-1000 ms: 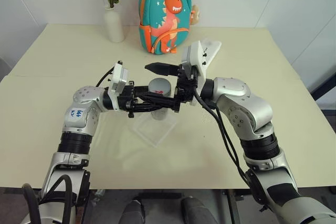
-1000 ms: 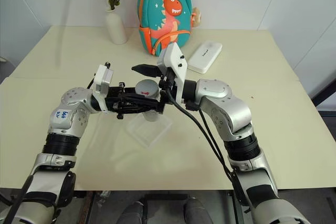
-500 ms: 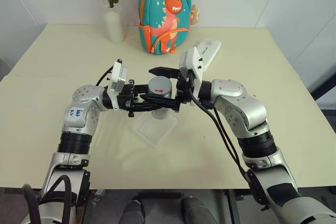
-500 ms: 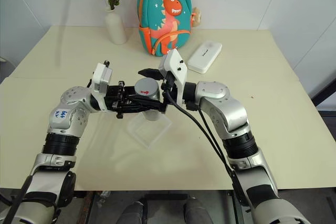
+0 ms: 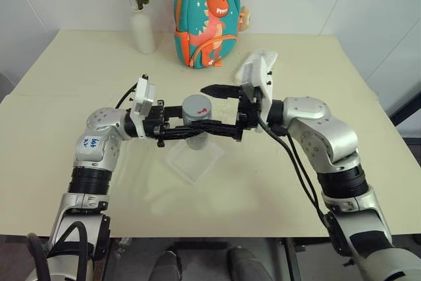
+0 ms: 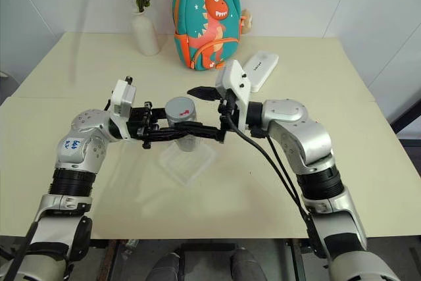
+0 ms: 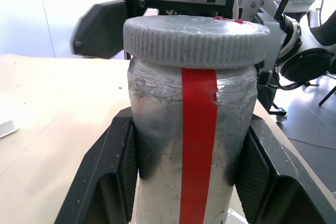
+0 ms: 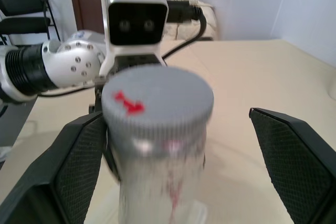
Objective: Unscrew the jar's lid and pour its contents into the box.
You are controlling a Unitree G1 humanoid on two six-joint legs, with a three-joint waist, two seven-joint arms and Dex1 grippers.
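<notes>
Above the shallow, square, transparent plastic box (image 5: 194,160) on the cream table (image 5: 79,156), as seen from the left eye view, the small silvery cylindrical jar (image 5: 197,122) with its red label stripe is held upright by the left gripper (image 5: 191,131), whose black fingers are clamped on its body. The round grey ribbed screw lid (image 5: 197,105) is still seated on the jar. The right gripper (image 5: 227,111) has been drawn back toward the robot's right since a second ago, when it straddled the lid; its fingers are spread wide, one behind the lid and one in front, and nothing is held by them. This is judged to be a re-grip between turns, so the unscrewing is likely unfinished. From the right eye view the same arrangement is seen, with an opaque white oblong case (image 6: 261,70) partly covered by the right wrist. From the left wrist view, the jar wall is seen pressed between both pads (image 7: 118,166), and its base is cut off. From the right wrist view, the lid carries a red mark and lies between the parted fingertips (image 8: 294,161), but blur hides whether either touches it. The contents cannot be made out.
</notes>
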